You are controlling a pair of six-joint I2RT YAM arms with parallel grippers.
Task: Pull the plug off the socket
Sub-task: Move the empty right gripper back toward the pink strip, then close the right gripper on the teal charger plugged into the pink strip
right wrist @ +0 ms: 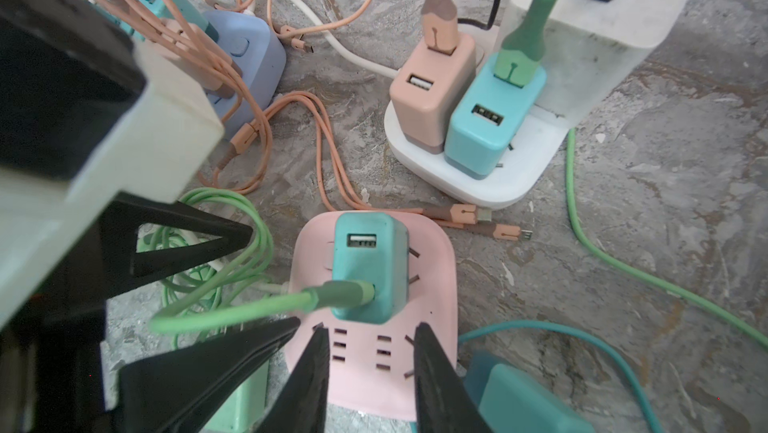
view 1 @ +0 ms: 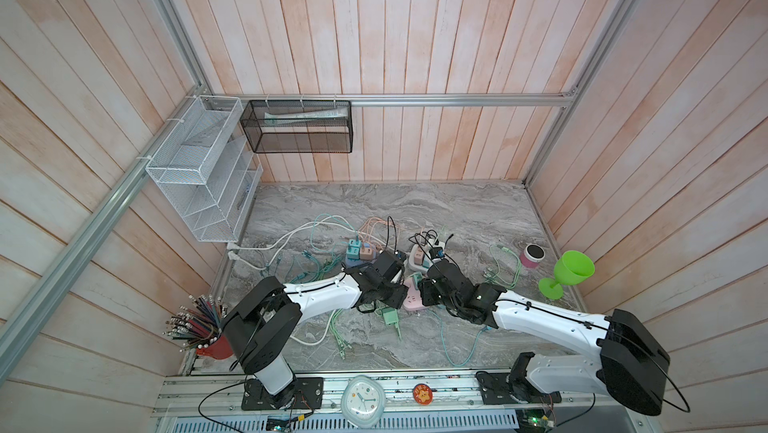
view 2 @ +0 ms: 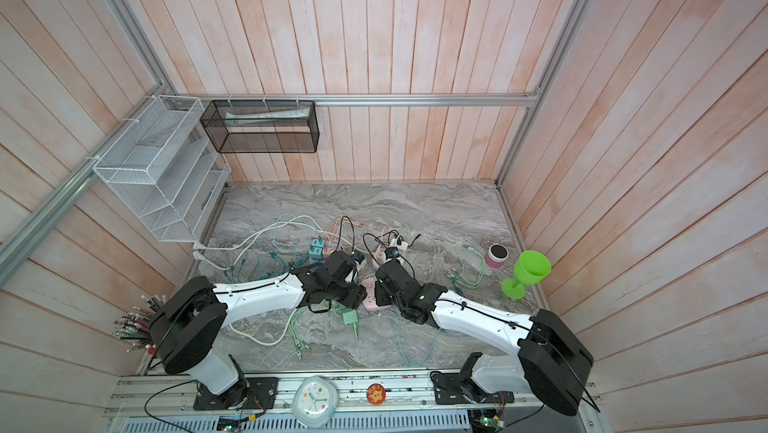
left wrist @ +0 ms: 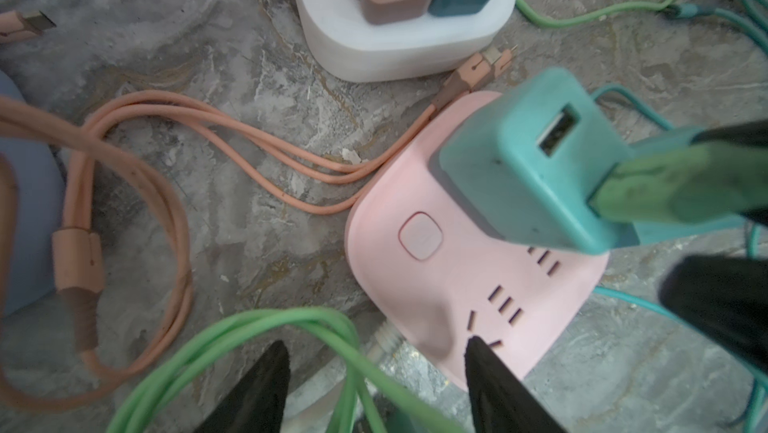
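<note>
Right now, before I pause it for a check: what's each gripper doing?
Left gripper: open, holding nothing.
Right gripper: open, holding nothing.

Robot lab test cell, aluminium frame (view 1: 457, 99), plank walls (view 1: 415, 36), marble-look tabletop (view 1: 478, 210), mounting rail (view 1: 453, 387)

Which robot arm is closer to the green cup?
The right arm. The green cup sits close beside its white forearm, near the right edge of the table. The left arm is far off on the other side of the table.
</note>
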